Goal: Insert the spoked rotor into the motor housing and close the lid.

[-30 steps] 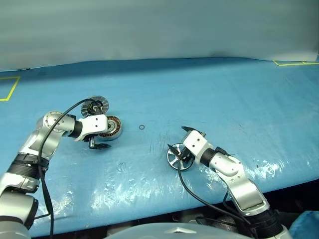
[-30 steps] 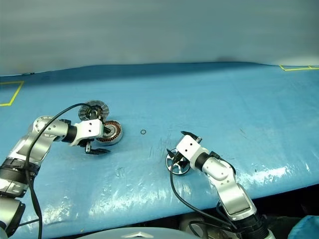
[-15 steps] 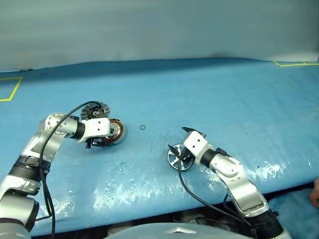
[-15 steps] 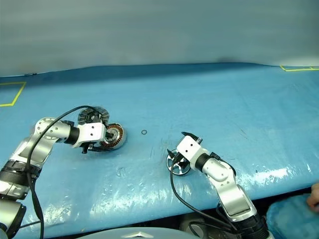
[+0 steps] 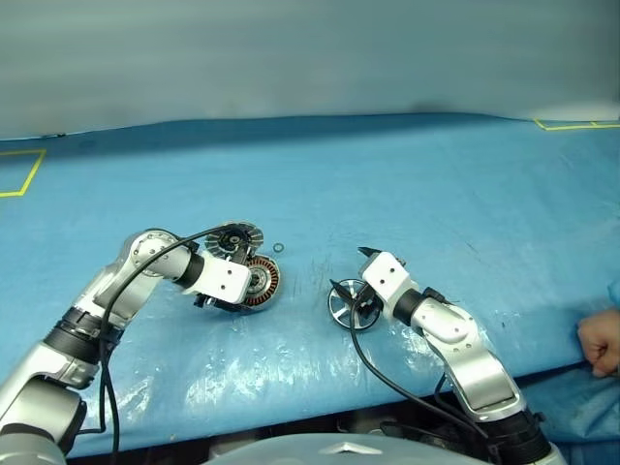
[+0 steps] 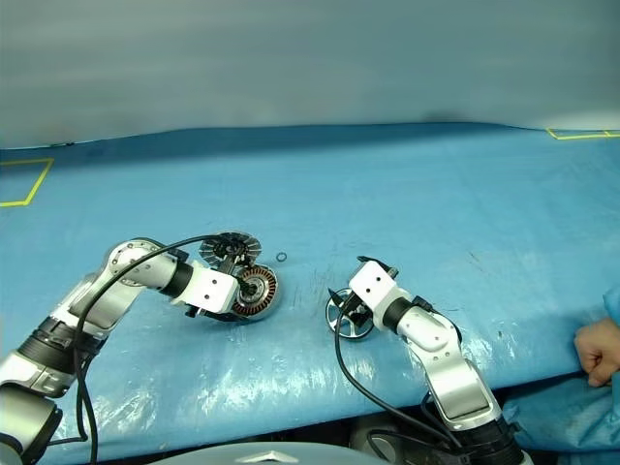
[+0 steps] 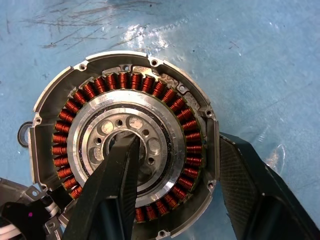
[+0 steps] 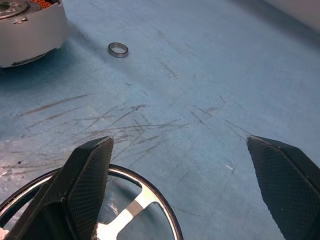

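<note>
Motor housing (image 7: 122,150) (rim gripped by left gripper (image 7: 175,190)) sits mid-table.

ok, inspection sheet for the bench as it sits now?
Surface: blue table cover, scuffed and glossy near the front edge.
Job's things: motor housing windings up, lid right behind it, spoked rotor flat on the cover.
Clutter: tiny black ring beside the lid.
Grippers: left gripper clamped on the housing wall, one finger inside the centre; right gripper open over the rotor.
Cables: black cable looping off the left arm.
Surroundings: yellow floor tape; a person's hand at the table's edge.
</note>
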{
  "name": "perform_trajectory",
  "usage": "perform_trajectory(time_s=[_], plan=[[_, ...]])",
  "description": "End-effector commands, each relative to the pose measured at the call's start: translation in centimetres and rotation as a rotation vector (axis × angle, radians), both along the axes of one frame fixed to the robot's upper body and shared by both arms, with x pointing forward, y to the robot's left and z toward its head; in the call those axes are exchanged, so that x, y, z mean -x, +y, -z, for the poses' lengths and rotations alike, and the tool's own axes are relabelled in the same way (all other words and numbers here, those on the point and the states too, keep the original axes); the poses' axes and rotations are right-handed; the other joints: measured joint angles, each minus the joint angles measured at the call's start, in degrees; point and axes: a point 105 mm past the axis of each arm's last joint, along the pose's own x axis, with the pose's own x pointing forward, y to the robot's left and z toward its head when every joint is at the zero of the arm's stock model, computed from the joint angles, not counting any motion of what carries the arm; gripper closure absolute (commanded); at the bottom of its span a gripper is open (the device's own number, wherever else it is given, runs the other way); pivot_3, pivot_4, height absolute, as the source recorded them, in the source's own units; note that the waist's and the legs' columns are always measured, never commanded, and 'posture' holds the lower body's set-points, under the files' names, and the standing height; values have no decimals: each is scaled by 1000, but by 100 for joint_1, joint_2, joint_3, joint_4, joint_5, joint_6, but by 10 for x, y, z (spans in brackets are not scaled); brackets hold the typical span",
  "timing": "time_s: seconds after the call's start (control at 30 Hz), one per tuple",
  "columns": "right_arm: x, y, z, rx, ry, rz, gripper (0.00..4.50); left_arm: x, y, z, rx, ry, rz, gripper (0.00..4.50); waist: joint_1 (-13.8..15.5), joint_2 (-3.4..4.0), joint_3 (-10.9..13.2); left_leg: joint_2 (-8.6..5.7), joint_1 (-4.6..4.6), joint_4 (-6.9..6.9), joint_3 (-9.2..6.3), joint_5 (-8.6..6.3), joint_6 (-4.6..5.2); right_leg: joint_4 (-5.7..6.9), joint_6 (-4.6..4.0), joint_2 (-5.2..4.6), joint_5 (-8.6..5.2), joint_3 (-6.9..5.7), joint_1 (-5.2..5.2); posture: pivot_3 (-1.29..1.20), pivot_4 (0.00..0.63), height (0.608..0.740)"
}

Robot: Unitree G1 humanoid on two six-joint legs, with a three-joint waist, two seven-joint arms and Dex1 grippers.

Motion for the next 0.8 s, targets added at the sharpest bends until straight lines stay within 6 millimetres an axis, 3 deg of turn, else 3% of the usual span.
perform_trajectory(time_s=[0.03, 0.23, 0.43, 0.63, 0.8], plan=[[1, 0, -9, -12, -37, 5, 0, 1, 5, 16, -75, 27, -11, 2307, 1, 2, -1, 0, 5, 0, 5, -1, 2, 2, 0, 0, 0, 5, 2, 0, 150, 740], [3, -1, -8, -12, -30, 10, 0, 1, -7, 7, 13, 82, -48, 2307, 33, 2, -3, 2, 23, 1, 24, -7, 38, 25, -9, -1, -18, 35, 2, 0, 150, 740], [2, -2, -7, -4, -32, 19, 0, 15, -12, -3, 39, 160, -42, 2307, 18, -2, -2, 4, 28, 1, 41, -7, 45, 37, -10, -1, -18, 61, -10, 0, 150, 740], [1, 1, -6, -7, -34, 15, 0, 22, 2, -7, -71, 121, 6, 2307, -9, -21, 10, 5, 15, 0, 45, -9, 46, 35, -20, 0, -20, 61, -22, 0, 150, 740], [1, 3, -5, -10, -34, 10, 0, 16, 11, -8, -118, 83, -26, 2307, -51, -31, 16, 7, 15, 0, 45, -10, 48, 36, -23, 0, -23, 61, -22, 0, 150, 740]])
